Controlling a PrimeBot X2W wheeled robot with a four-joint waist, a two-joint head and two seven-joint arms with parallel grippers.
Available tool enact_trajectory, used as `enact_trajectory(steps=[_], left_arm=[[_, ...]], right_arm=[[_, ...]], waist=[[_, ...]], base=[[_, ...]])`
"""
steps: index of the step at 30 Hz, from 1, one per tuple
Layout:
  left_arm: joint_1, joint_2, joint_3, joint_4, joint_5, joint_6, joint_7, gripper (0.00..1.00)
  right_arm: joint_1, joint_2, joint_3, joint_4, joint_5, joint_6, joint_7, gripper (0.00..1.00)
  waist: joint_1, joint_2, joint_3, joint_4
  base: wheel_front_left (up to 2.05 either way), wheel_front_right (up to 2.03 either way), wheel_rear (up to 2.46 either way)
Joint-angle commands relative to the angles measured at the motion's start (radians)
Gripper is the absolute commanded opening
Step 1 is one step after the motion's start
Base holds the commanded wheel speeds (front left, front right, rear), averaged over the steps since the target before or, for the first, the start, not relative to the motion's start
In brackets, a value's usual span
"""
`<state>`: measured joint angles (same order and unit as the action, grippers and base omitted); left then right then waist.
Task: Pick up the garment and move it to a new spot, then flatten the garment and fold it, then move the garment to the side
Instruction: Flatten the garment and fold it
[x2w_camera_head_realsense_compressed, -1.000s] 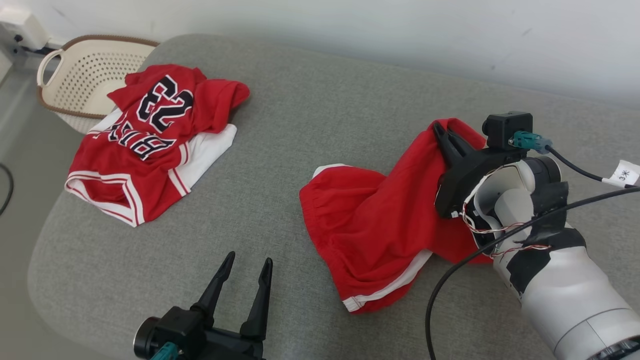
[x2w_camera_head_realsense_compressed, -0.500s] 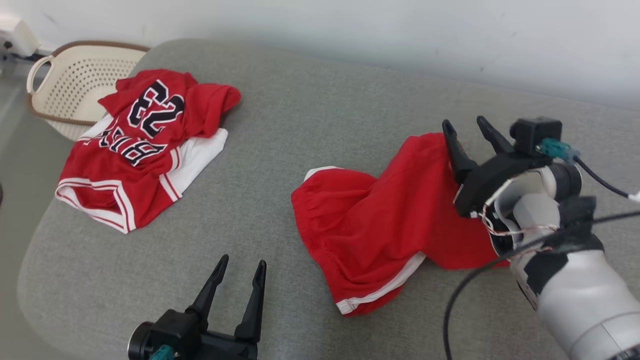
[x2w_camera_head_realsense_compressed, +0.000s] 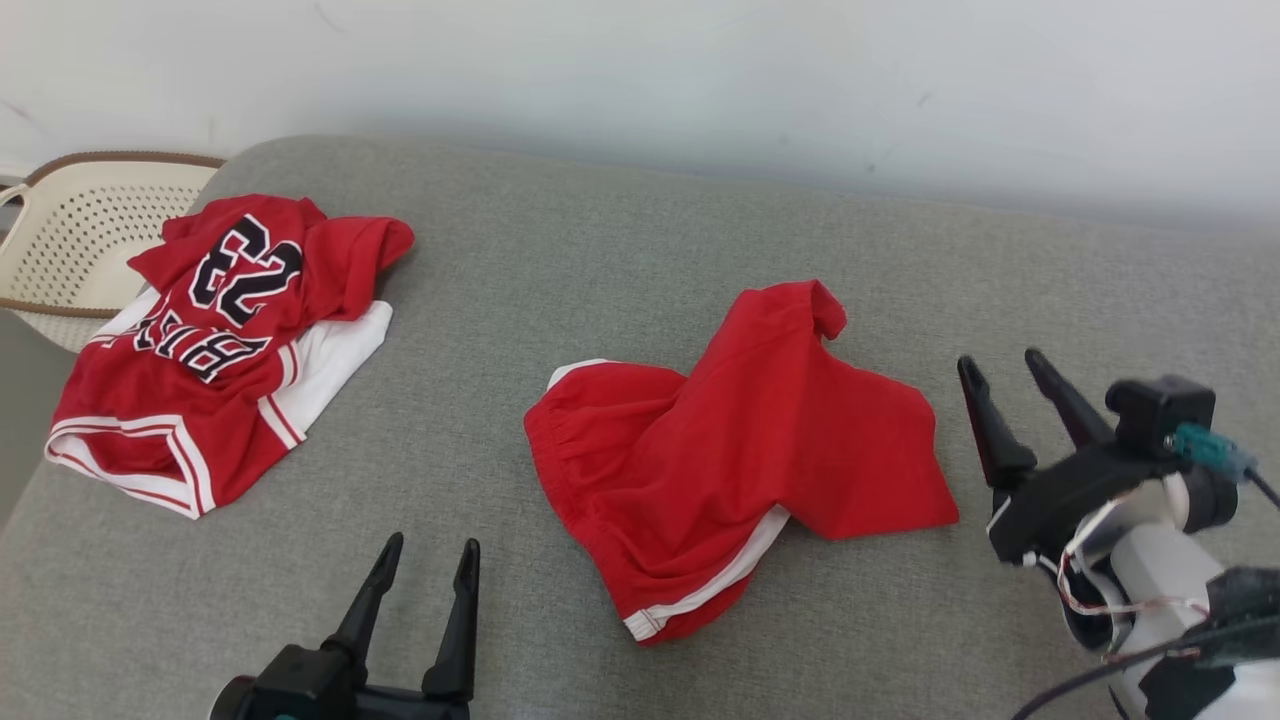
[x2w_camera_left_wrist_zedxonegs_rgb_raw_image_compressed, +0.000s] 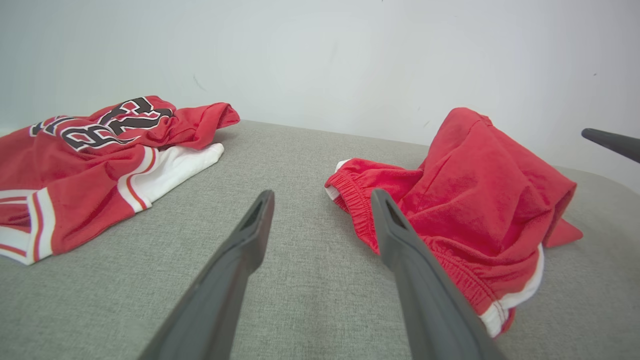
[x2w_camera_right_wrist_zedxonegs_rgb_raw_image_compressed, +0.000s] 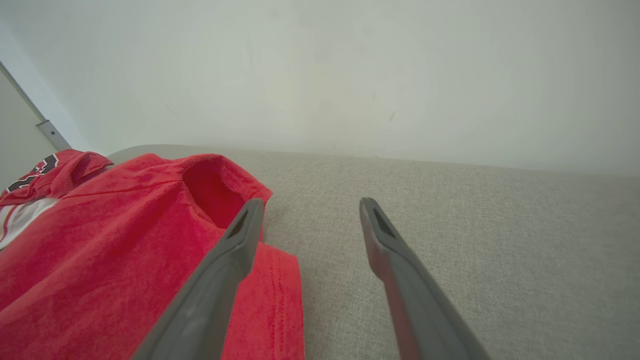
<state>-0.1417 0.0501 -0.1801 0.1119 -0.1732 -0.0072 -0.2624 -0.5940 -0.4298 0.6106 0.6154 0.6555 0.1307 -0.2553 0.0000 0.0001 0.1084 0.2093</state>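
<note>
The garment (x2w_camera_head_realsense_compressed: 730, 460), a pair of red shorts with white trim, lies crumpled in the middle of the grey cushion (x2w_camera_head_realsense_compressed: 600, 250). It also appears in the left wrist view (x2w_camera_left_wrist_zedxonegs_rgb_raw_image_compressed: 465, 200) and the right wrist view (x2w_camera_right_wrist_zedxonegs_rgb_raw_image_compressed: 100, 250). My right gripper (x2w_camera_head_realsense_compressed: 1000, 358) stands open just right of the shorts, holding nothing. In the right wrist view its fingers (x2w_camera_right_wrist_zedxonegs_rgb_raw_image_compressed: 310, 202) frame bare cushion beside the shorts' edge. My left gripper (x2w_camera_head_realsense_compressed: 433, 545) is open near the front edge, left of the shorts, empty (x2w_camera_left_wrist_zedxonegs_rgb_raw_image_compressed: 322, 197).
A red jersey (x2w_camera_head_realsense_compressed: 215, 340) numbered 23 lies on a white garment at the cushion's left end. Behind it, off the cushion, stands a cream perforated basket (x2w_camera_head_realsense_compressed: 70, 245). A pale wall (x2w_camera_head_realsense_compressed: 700, 80) runs along the back.
My right gripper opened, let go of the shorts and drew back to the right; the raised part of the shorts dropped onto the cushion. The head camera also shifted.
</note>
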Motion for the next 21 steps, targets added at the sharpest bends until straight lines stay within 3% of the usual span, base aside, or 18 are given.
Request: enact_trajectory(steps=[1,13,21], left_arm=[[0.019,0.001,0.014,-0.005,0.017,-0.001,-0.004,1.00],[0.017,0.001,0.090,-0.009,0.028,-0.014,-0.004,1.00],[0.003,0.001,0.084,-0.013,0.013,-0.012,-0.004,1.00]], right_arm=[[0.045,-0.005,-0.007,-0.033,0.006,0.000,0.011,1.00],[0.276,-0.022,-0.082,-0.265,-0.031,0.000,0.181,1.00],[0.327,0.009,-0.127,-0.293,-0.075,0.000,0.285,1.00]], waist=[[0.0000,-0.0001,-0.005,-0.012],[0.0000,-0.0001,0.000,-0.017],[0.0000,-0.0001,0.021,0.005]], base=[[0.00,0.00,0.00],[0.00,0.00,0.00],[0.00,0.00,0.00]])
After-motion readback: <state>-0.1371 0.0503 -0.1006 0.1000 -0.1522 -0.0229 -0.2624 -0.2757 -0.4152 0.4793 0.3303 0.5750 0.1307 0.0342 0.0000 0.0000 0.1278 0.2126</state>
